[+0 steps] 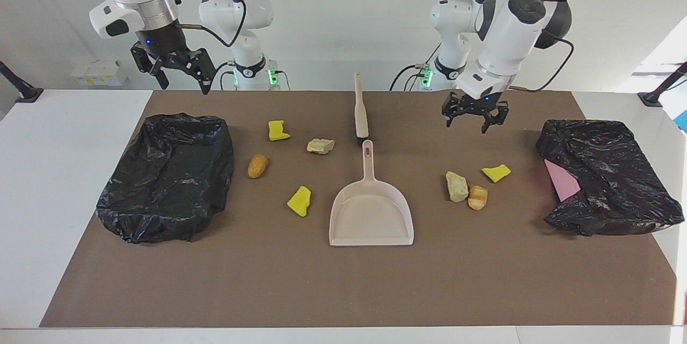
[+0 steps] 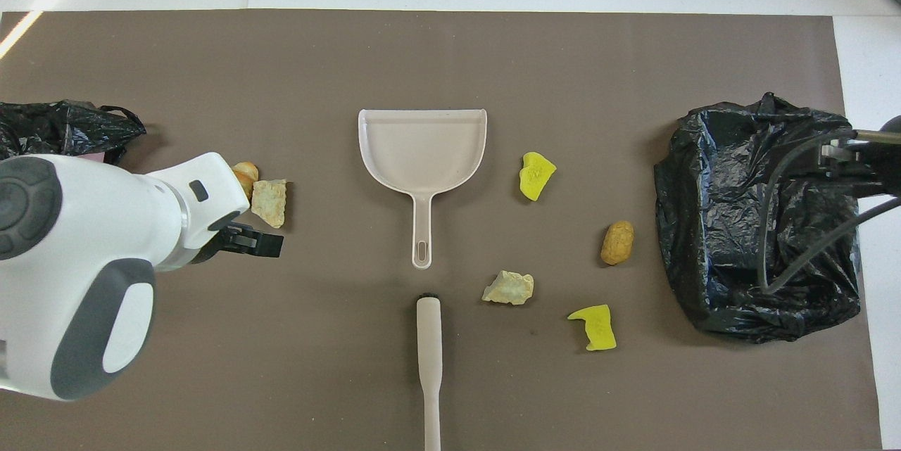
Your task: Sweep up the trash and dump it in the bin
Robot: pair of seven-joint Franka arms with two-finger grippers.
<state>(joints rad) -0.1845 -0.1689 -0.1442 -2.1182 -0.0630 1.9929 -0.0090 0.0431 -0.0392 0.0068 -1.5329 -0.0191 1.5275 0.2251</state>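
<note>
Seven scraps of trash [image 1: 457, 186] lie loose on the brown surface [image 1: 343, 290]: three yellow spongy chunks, two tan lumps, two bread-like pieces.

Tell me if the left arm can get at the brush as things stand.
Probably yes. The left hand hangs open and empty above the mat, toward its own end of the table from the brush. The brush lies flat just robotward of the dustpan, with nothing on its handle or over it.

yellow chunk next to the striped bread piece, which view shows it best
The facing view: the yellow chunk lies in plain sight beside the striped bread piece and tan lump. In the overhead view the left arm covers it completely.
</note>
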